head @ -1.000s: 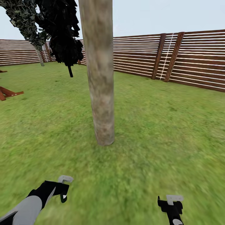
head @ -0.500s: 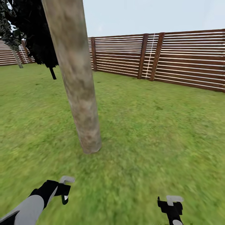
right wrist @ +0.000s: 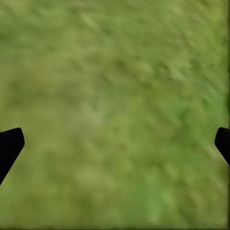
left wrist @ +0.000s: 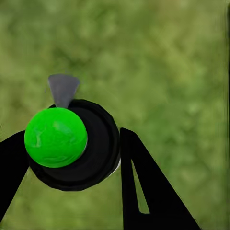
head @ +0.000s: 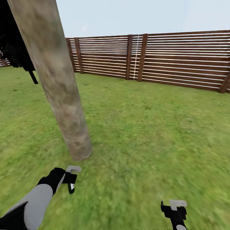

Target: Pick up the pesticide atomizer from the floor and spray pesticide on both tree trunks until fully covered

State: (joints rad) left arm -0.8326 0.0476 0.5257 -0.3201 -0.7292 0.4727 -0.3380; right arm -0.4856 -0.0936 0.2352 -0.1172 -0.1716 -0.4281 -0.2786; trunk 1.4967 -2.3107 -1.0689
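The trunk (head: pixel 59 92) now looks closer and more to the left than before, so the robot has moved. The left tool (left wrist: pixel 72 153) holds the atomizer (left wrist: pixel 72 146) near the trunk's foot; the right tool (right wrist: pixel 115 143) is wide open, so spraying can start soon.

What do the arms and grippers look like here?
Left arm: light grey shell, black wrist section. Left gripper: black, with a pale grey bracket on top. Right gripper: same black body and pale bracket. In the wrist views, the fingers are black wedges, one with a slot.

Two black fingers (left wrist: pixel 139 182) flank a round black atomizer (left wrist: pixel 98 153) with a green cap (left wrist: pixel 55 137), above blurred grass (left wrist: pixel 167 67).
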